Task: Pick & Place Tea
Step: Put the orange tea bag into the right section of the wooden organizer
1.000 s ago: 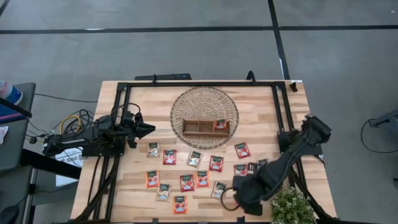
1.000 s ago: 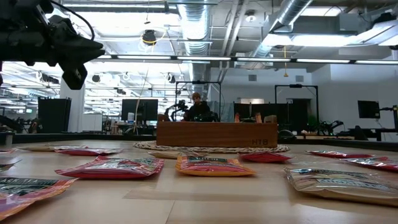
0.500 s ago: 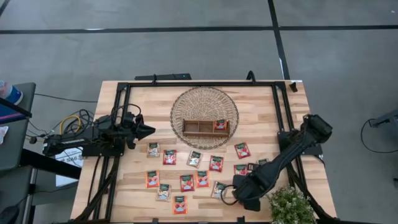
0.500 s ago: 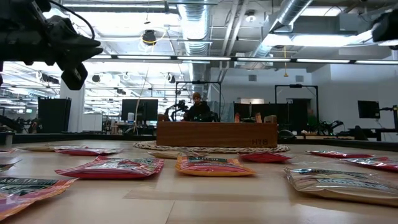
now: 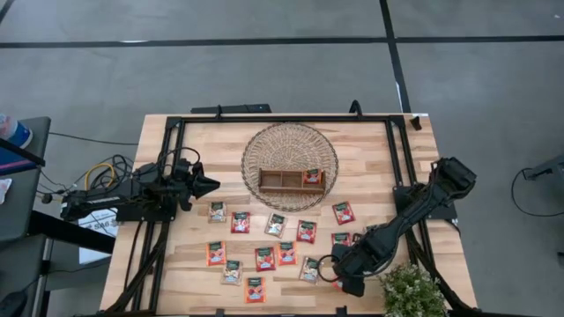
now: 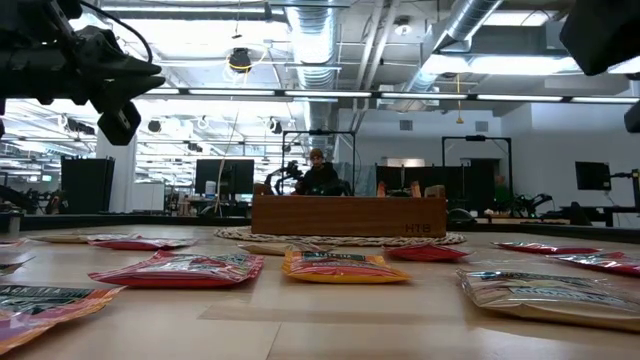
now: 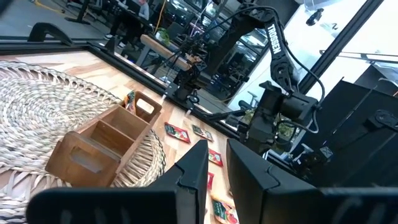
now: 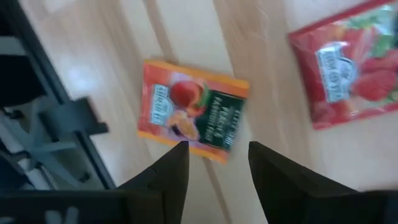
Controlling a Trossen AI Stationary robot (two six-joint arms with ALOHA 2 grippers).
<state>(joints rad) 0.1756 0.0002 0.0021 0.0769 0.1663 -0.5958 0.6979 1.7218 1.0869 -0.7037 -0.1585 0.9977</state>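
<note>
Right hand (image 8: 213,163) hovers open over an orange tea sachet (image 8: 191,111) near the tabletop's (image 5: 370,158) front right corner. Left hand (image 5: 210,184) waits at the left edge, seemingly nearly closed and empty.

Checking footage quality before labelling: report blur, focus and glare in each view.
High view: even light, sharp, soft shadows under the tea sachets. Low view: nearest sachets out of focus, wooden tray crisp, ceiling lights glaring. Left wrist view: left gripper fingers softly blurred up close, bright window overexposed. Right wrist view: motion blur smears the orange sachet beyond the right gripper.
</note>
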